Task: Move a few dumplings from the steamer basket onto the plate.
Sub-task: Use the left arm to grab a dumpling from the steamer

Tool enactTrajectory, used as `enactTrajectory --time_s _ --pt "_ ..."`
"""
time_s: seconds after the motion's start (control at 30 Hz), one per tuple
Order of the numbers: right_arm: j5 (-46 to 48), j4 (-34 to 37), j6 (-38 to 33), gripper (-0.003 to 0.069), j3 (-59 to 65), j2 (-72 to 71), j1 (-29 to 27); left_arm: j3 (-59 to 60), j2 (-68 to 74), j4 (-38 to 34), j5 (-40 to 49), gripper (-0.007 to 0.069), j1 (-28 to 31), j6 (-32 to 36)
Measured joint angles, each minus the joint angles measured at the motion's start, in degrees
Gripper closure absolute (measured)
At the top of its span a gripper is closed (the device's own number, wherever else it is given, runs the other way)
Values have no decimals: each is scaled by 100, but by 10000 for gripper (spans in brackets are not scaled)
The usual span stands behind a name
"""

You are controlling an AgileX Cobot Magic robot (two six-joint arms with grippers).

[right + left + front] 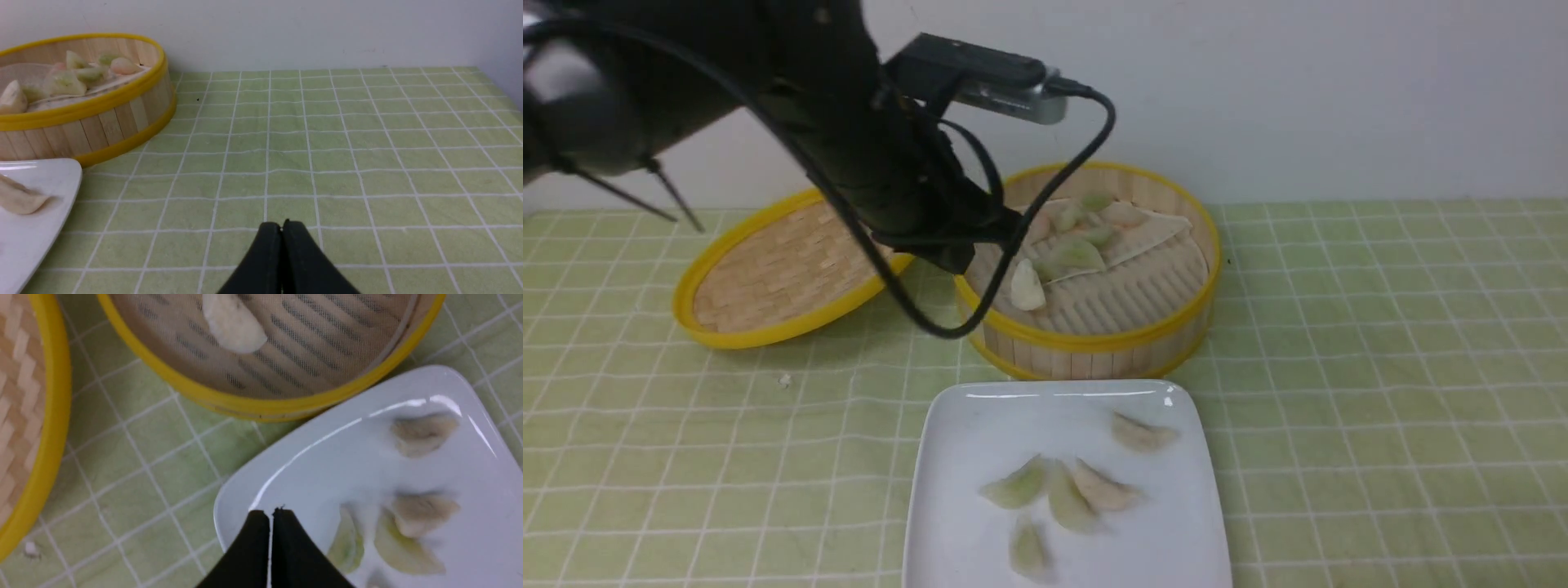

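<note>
The steamer basket (1094, 339) stands at the table's middle back with several dumplings on its liner, and one white dumpling (1027, 286) lies apart near its front left. The white plate (980, 425) in front of it holds several dumplings (1094, 490). My left gripper (953, 258) is shut and empty, held above the basket's left rim. In the left wrist view its fingertips (270, 512) hang over the plate's (327, 457) corner, with the basket (261, 406) beyond. My right gripper (282, 223) is shut and empty, low over the cloth to the right of the basket (81, 122).
The shallow woven lid (776, 273) leans on the cloth to the left of the basket. A green checked cloth (1380, 367) covers the table, and a white wall runs behind. A small white crumb (784, 380) lies on the cloth in front of the lid.
</note>
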Motion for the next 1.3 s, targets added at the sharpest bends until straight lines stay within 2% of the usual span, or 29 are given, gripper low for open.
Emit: enactTrajectory --time_s 0.23,0.37,0.5,0.6,0.7,0.83,0.9,1.0,1.1,1.3 --pt "0 0 0 673 0 0 0 -1209 1263 41 -27 631 -6 19" --pt "0 0 0 673 0 0 0 -1689 1943 59 -362 612 -6 186" --pt "0 0 0 673 0 0 0 -1973 2471 174 -801 498 -6 240" --pt "0 0 0 673 0 0 0 -2035 2755 268 -1158 371 -6 241" --pt "0 0 0 673 0 0 0 -2054 2992 457 -1366 204 -6 154" --pt "-5 0 0 673 0 0 0 -2054 3210 653 -1401 110 -6 33" --pt "-5 0 0 673 0 0 0 -2054 3270 685 -1401 104 -6 -4" --pt "-5 0 0 673 0 0 0 -2072 3271 675 -1378 181 -6 -9" --pt "-5 0 0 673 0 0 0 -2072 3237 635 -1280 363 -14 -15" --pt "-5 0 0 673 0 0 0 -2192 2701 630 -618 356 -25 2"
